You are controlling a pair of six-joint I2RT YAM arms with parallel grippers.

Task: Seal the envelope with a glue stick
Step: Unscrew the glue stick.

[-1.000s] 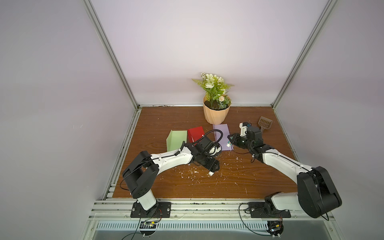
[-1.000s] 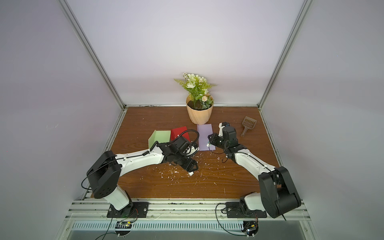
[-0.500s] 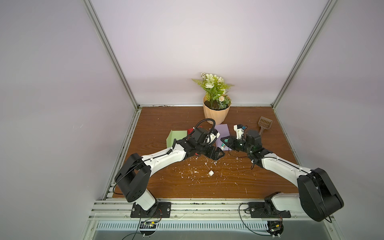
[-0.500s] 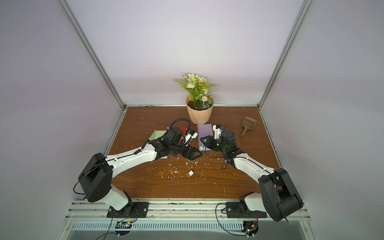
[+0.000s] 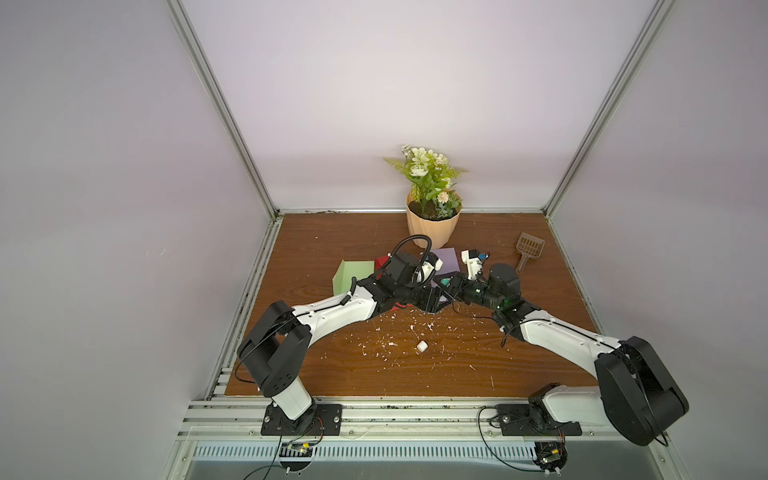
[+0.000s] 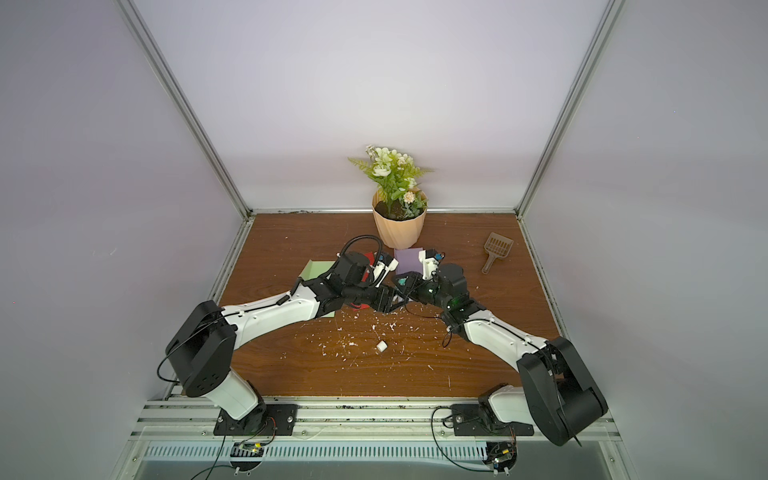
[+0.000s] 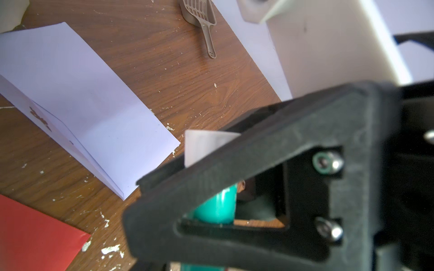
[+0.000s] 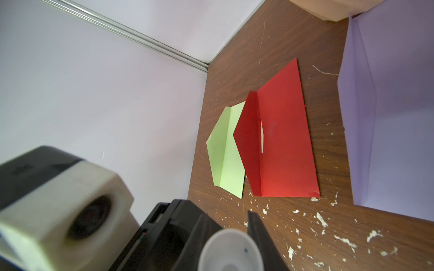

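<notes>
Over the table (image 5: 324,249), both arms reach inward, right pincer (image 5: 451,289) pinching the glue stick (image 7: 218,206), left pincer (image 5: 434,300) of unclear spread.

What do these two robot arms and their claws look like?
Both the left arm and right arm have white tube-like links between bulky black joints. The left gripper and right gripper are black, with angular open-frame fingers. A ribbed black hose loops over the left wrist.

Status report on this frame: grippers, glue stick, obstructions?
Right gripper shut on glue stick. Left gripper meets it, opening unclear. Purple envelope lies just beyond. Small white piece loose on table, not blocking.
</notes>
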